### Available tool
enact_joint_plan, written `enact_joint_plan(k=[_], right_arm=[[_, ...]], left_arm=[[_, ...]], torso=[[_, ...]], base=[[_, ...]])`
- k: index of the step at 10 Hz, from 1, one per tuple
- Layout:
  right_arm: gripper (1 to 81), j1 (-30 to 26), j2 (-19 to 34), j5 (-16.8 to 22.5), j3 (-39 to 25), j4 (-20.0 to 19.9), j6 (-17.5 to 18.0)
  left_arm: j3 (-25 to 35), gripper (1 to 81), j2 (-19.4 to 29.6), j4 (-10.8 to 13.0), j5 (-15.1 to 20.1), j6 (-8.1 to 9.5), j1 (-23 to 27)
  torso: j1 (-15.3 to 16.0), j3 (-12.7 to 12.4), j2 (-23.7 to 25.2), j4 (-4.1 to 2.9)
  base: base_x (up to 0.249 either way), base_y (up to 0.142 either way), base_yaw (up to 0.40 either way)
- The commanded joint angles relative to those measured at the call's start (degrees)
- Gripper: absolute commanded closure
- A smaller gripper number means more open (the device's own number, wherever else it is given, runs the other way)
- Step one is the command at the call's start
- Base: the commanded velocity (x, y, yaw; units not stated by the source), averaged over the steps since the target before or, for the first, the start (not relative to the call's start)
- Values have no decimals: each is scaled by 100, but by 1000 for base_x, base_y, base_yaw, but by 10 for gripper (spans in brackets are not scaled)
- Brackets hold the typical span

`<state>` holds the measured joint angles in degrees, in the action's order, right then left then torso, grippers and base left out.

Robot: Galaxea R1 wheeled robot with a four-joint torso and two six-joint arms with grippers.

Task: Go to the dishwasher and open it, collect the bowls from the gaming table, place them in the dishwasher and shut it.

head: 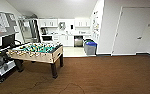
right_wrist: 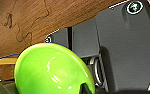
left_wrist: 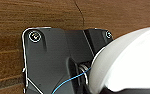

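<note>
Across brown floor [head: 96, 75]: dishwasher [head: 78, 41] far off, foosball table [head: 37, 51] left, bins [head: 90, 47] near it; gripper states: cannot tell.

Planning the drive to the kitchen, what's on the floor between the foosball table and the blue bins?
In the head view, bare brown floor and then pale kitchen floor lie between the foosball table and the blue bins; nothing stands there.

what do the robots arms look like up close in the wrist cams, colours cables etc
The left wrist view shows a dark grey plate with round silvery fittings at its corners, a thin blue cable crossing it, and a smooth white rounded bowl. The right wrist view shows the same kind of dark plate, a ringed fitting, and a glossy bright green rounded bowl.
</note>
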<state>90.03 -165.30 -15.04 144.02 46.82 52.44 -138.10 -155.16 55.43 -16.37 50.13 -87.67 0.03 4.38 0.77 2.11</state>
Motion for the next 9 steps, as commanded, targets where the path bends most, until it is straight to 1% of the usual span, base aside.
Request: enact_joint_plan(k=[1, 9], right_arm=[[811, -217, 65, 133, -42, 116, -24], [811, -226, 56, 133, -42, 143, -24]], left_arm=[[37, 811, 117, 47, 29, -21, 228], [45, 811, 90, 56, 29, -21, 220]], torso=[[0, 0, 0, 0], [5, 0, 0, 0]], base=[[148, 0, 0], [150, 0, 0]])
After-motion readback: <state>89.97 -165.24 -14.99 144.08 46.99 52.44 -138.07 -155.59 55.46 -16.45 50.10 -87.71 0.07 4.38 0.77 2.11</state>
